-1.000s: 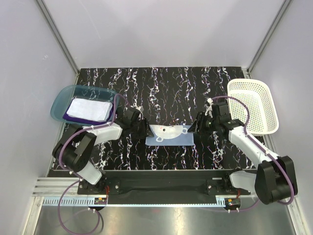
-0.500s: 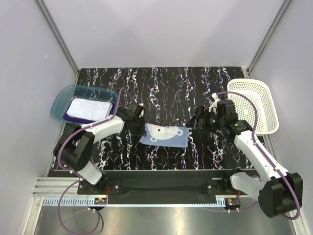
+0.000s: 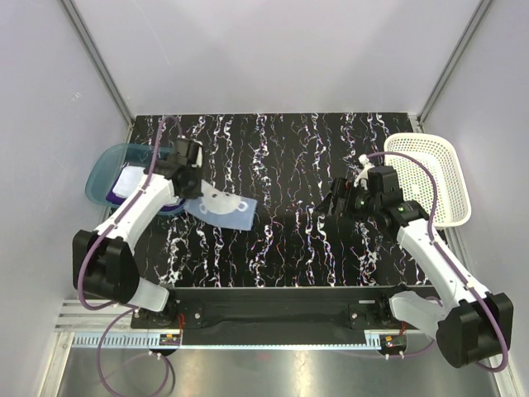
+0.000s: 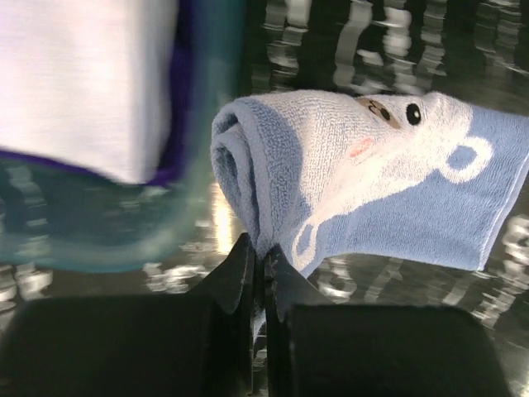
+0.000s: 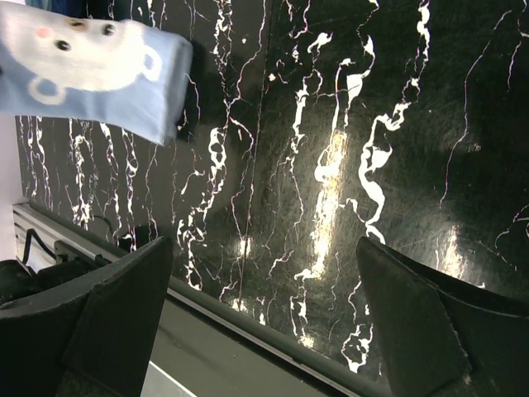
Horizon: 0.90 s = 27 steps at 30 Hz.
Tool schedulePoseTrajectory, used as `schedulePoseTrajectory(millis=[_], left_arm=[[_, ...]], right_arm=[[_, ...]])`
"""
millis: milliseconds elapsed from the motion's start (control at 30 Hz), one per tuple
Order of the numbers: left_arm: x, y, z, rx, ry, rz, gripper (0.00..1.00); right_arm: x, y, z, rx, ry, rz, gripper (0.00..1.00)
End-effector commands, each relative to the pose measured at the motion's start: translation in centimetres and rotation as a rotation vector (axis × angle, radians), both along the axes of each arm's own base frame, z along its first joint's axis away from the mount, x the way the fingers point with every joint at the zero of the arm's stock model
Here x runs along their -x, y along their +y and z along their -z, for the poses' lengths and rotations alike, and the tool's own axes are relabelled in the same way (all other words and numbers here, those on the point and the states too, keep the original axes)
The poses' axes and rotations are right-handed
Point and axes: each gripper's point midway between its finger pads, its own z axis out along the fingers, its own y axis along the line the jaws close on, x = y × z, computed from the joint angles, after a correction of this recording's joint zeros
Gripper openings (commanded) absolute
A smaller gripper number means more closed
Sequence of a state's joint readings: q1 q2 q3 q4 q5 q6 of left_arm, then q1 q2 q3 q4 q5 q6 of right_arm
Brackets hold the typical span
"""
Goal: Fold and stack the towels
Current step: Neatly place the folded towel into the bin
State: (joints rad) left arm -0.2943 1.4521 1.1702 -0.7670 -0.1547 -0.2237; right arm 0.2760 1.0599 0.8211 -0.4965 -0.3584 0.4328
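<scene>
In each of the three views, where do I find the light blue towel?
Top external: the light blue towel is left of centre, beside the teal tray.
Left wrist: it fills the centre and right, rolled edge at centre.
Right wrist: it is in the top left corner.
Shared landmark: the black marbled table.

Nothing legible shows: the light blue towel [image 4: 413, 207] in the left pincer [image 4: 263, 253] carries only a white animal-face picture.
</scene>
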Motion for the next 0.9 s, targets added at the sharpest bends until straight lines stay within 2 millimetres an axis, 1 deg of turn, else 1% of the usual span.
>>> schedulePoseTrajectory(millis=[0, 33, 100, 133, 167, 200, 233, 267, 300, 367, 400, 433, 467, 500, 533, 633, 700, 833, 867], left_arm=[[-0.7, 5.3, -2.9, -0.179, -0.029, -0.005, 0.00], [-1.0, 6.3, -3.3, -0.212, -0.031, -0.002, 0.00], [-1.7, 8.7, -4.1, -0.239, -0.042, -0.057, 0.00], [-2.5, 9.2, -4.8, -0.243, -0.060, -0.057, 0.00], [-2.9, 9.8, -5.0, -0.249, -0.065, -0.071, 0.00], [-3.1, 10.9, -5.3, -0.264, -0.066, -0.101, 0.00], [-3.7, 11.6, -5.7, -0.278, -0.075, -0.123, 0.00], [-3.9, 12.4, -6.0, -0.303, -0.080, -0.148, 0.00], [-4.2, 13.0, -6.1, -0.317, -0.082, -0.159, 0.00], [-5.2, 14.9, -6.5, -0.339, -0.108, -0.225, 0.00], [-5.2, 15.9, -6.4, -0.340, -0.102, -0.260, 0.00], [-5.4, 16.5, -5.9, -0.347, -0.083, -0.275, 0.00], [-5.6, 17.0, -6.1, -0.353, -0.083, -0.288, 0.00], [-5.9, 17.7, -5.9, -0.363, -0.079, -0.300, 0.00], [-6.1, 17.8, -5.8, -0.354, -0.082, -0.305, 0.00], [-6.5, 18.7, -5.5, -0.358, -0.086, -0.344, 0.00], [-7.0, 19.3, -5.8, -0.374, -0.105, -0.359, 0.00], [-7.8, 21.3, -6.8, -0.410, -0.126, -0.415, 0.00], [-8.0, 21.7, -6.7, -0.415, -0.123, -0.419, 0.00]], right_arm=[[-1.3, 0.5, -1.8, 0.006, -0.069, -0.032, 1.00], [-1.4, 0.6, -1.7, 0.008, -0.071, -0.036, 1.00], [-1.6, 0.7, -1.4, 0.010, -0.069, -0.045, 1.00], [-1.8, 0.8, -1.3, 0.009, -0.071, -0.047, 1.00], [-1.9, 0.8, -1.1, 0.016, -0.068, -0.052, 1.00], [-2.1, 0.8, -1.0, 0.019, -0.068, -0.051, 1.00], [-2.2, 0.8, -0.9, 0.020, -0.071, -0.051, 1.00], [-2.4, 0.7, -0.6, 0.029, -0.067, -0.055, 1.00], [-2.5, 0.8, -0.7, 0.029, -0.069, -0.057, 1.00], [-2.7, 0.9, -0.6, 0.030, -0.071, -0.068, 1.00], [-2.9, 1.0, -0.6, 0.029, -0.075, -0.070, 1.00], [-3.1, 1.1, -0.9, 0.026, -0.089, -0.071, 1.00], [-3.2, 1.2, -1.1, 0.019, -0.097, -0.073, 1.00], [-3.4, 1.3, -1.3, 0.014, -0.107, -0.071, 1.00], [-3.8, 1.4, -1.8, 0.001, -0.127, -0.062, 1.00], [-4.3, 1.9, -2.3, -0.024, -0.137, -0.065, 1.00], [-4.5, 2.2, -2.8, -0.034, -0.144, -0.077, 1.00], [-5.0, 2.3, -2.9, -0.025, -0.146, -0.090, 1.00], [-5.1, 2.3, -3.1, -0.022, -0.155, -0.090, 1.00]])
